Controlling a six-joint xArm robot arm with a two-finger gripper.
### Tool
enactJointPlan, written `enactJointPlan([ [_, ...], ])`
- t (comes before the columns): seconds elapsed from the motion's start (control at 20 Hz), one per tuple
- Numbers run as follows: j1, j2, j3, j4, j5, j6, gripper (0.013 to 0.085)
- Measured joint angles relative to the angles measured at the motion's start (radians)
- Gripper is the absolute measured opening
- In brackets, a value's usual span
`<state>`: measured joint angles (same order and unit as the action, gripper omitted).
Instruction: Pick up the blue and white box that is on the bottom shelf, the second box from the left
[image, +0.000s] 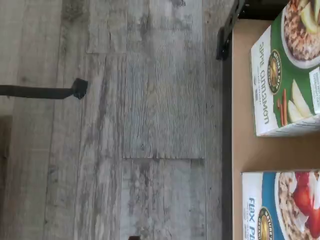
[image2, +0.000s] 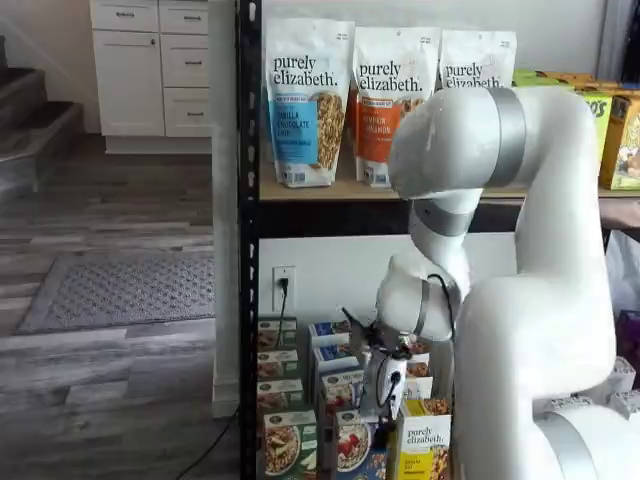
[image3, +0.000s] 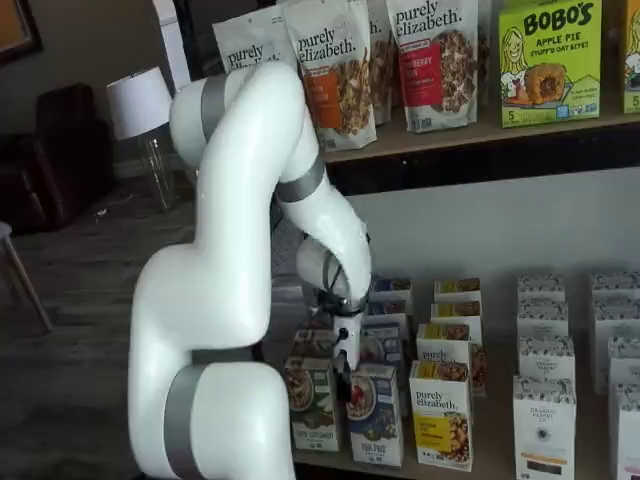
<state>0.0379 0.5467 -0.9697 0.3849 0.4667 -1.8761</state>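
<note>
The small upright cardboard blue and white box (image3: 377, 415) pictures a cereal bowl with red berries. It stands at the front edge of the bottom shelf (image3: 500, 452), among boxes of like size.

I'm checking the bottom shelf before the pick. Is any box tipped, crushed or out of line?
Nothing stands out. In both shelf views the boxes stand upright in tidy rows, the blue and white box beside the green-trimmed box. The gripper hangs above the front row; I cannot tell how its fingers stand.
</note>
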Motion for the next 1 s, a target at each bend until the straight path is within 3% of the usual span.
enactJointPlan([
  [0.1,-0.006,0.006,-0.011,0.045,0.036,-0.045,0.085],
  [0.25,-0.009,0.011,-0.01,0.07,0.04,-0.071,0.085],
  [0.55,-0.005,0.023,-0.003,0.136,0.003,-0.132,0.085],
  [0.9,0.003,0.054,-0.021,0.274,-0.045,-0.252,0.085],
  [1.0,0.002,0.065,-0.035,0.283,-0.043,-0.26,0.085],
])
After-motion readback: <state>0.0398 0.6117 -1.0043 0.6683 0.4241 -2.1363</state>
